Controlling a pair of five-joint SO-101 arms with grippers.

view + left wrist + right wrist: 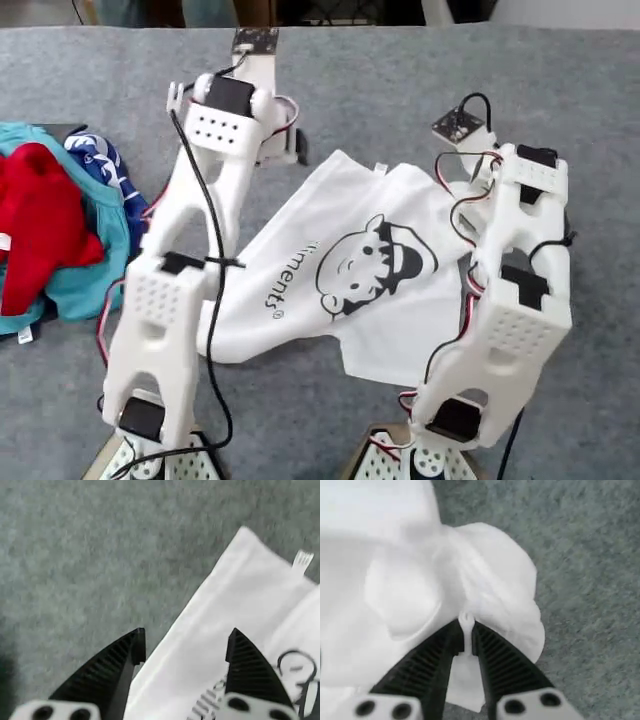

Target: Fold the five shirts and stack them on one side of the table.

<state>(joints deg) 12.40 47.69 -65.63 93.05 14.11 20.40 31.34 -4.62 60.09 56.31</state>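
While my right gripper pinches a thin fold of the white shirt lying central on the worktop, my left gripper hangs spread over its far-left edge. That slim pinch could slip if I pull hard, leaving the shirt crumpled.

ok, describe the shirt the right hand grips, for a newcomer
On the grey table, skip the coloured heap at the left edge and look mid-table. The white shirt lies spread there, the only one white and bearing a cartoon face.
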